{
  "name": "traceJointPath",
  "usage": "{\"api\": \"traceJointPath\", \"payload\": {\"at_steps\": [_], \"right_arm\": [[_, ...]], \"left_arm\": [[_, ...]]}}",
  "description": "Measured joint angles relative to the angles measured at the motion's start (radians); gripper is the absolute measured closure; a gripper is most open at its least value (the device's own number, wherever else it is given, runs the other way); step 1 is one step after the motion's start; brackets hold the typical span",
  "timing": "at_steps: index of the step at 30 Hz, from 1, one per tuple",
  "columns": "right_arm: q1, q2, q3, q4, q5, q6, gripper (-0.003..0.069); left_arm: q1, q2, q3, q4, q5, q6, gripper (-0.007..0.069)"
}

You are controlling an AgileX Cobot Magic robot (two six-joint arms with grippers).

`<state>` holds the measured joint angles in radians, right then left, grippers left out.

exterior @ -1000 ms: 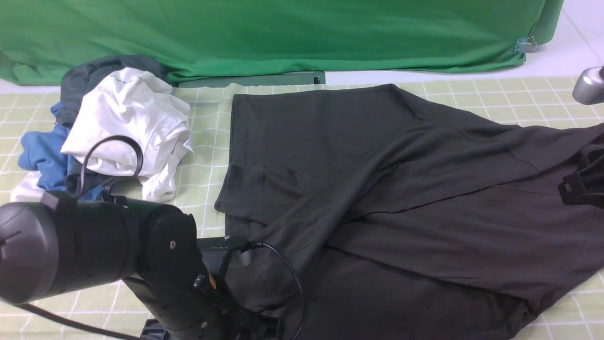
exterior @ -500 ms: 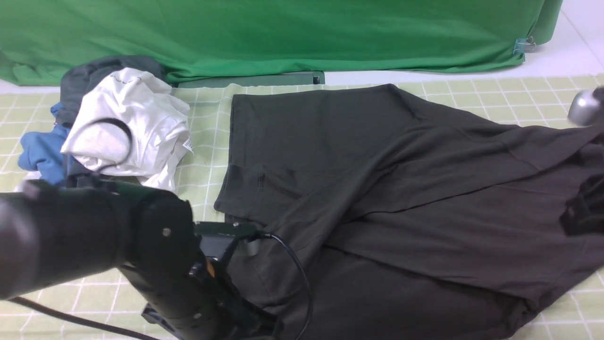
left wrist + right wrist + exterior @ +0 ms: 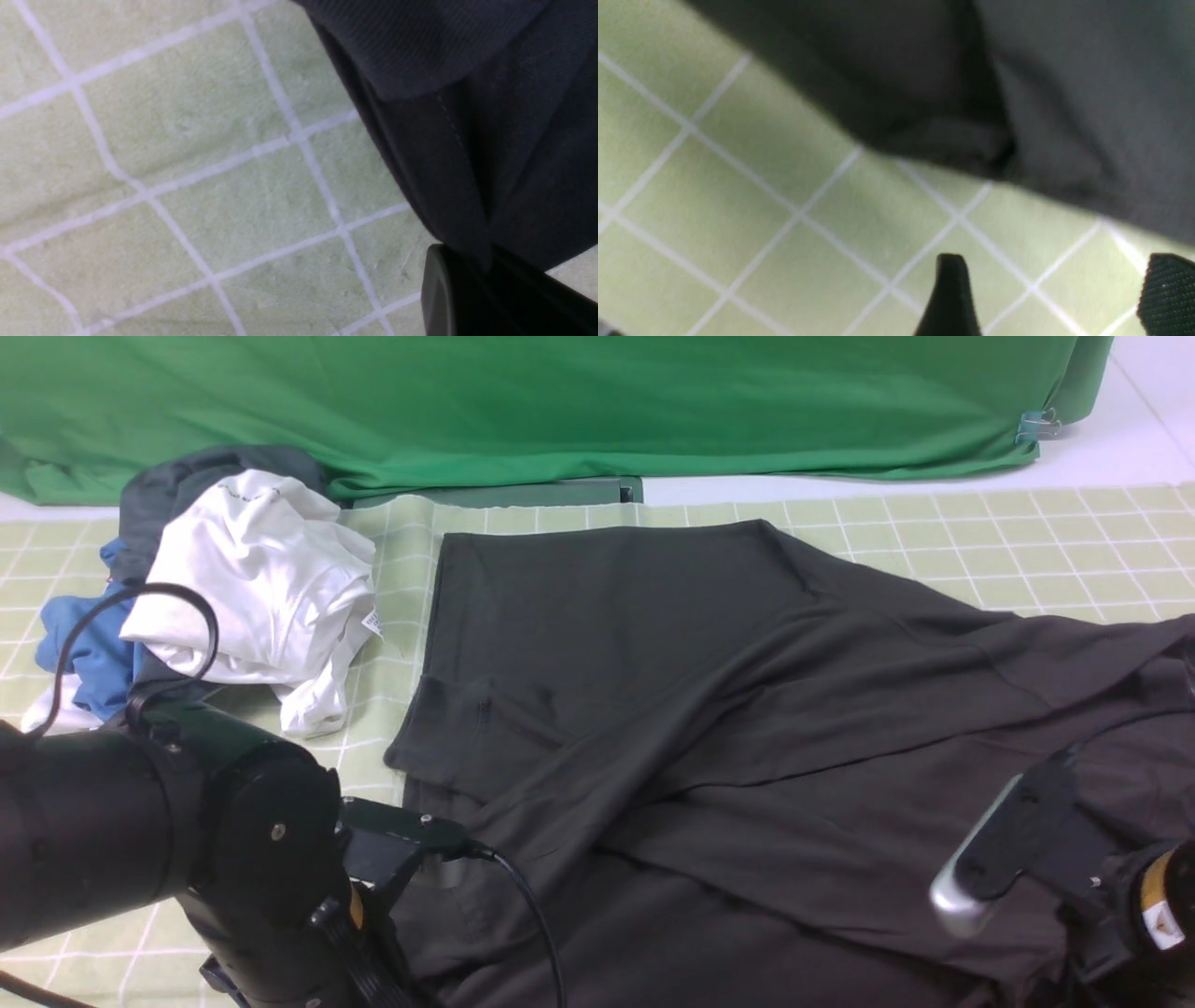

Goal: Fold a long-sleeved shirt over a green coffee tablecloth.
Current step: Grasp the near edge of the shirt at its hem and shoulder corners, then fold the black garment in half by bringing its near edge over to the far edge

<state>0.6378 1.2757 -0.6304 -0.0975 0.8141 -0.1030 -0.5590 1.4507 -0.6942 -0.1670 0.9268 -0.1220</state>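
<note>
Shirt point(image 3: 709, 737) lay spread on the tablecloth point(image 3: 1027, 541), filling the centre and right, its near part running off the front of the view. Pile of clothes point(image 3: 252, 579) sat on the tablecloth left of the shirt, toward the back, a little apart from it. Backdrop cloth point(image 3: 560, 401) lay behind everything. Left arm point(image 3: 187, 859) stood front-left; left gripper point(image 3: 486, 280) appeared to have the shirt's edge between its fingers. Right arm point(image 3: 1074, 877) stood front-right, over the shirt; right gripper point(image 3: 1057, 289) hung over bare tablecloth, near the shirt's edge.
</note>
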Motion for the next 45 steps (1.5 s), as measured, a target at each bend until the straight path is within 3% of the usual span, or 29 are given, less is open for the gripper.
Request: {"api": "traceJointPath", "payload": {"at_steps": [18, 21, 24, 25, 26, 34, 39, 45], "right_arm": [[0.010, 0.223, 0.003, -0.030, -0.146, -0.099, 0.0181], [0.010, 0.230, 0.003, -0.034, -0.160, -0.112, 0.0282], [0.010, 0.231, -0.005, -0.035, -0.146, -0.115, 0.0510], [0.010, 0.231, -0.007, -0.035, -0.143, -0.115, 0.0523], [0.010, 0.231, -0.023, -0.033, -0.111, -0.115, 0.0600], [0.075, 0.150, -0.007, 0.041, 0.017, -0.099, 0.0620], [0.158, 0.070, 0.089, 0.097, 0.056, -0.021, 0.0620], [0.173, 0.000, 0.067, 0.097, 0.088, 0.059, 0.0624]], "left_arm": [[0.000, -0.001, 0.007, -0.009, -0.067, -0.010, 0.0599], [0.000, -0.001, 0.008, -0.009, -0.085, -0.012, 0.0599], [0.000, -0.002, 0.008, -0.011, -0.097, -0.027, 0.0599], [0.000, -0.002, 0.008, -0.012, -0.097, -0.027, 0.0599], [0.000, -0.004, 0.004, -0.013, -0.085, -0.031, 0.0599], [0.000, -0.071, 0.003, -0.025, -0.014, -0.033, 0.0599], [0.000, -0.151, 0.058, -0.100, 0.039, -0.033, 0.0599], [0.000, -0.217, 0.038, -0.123, 0.080, -0.065, 0.0599]]}}
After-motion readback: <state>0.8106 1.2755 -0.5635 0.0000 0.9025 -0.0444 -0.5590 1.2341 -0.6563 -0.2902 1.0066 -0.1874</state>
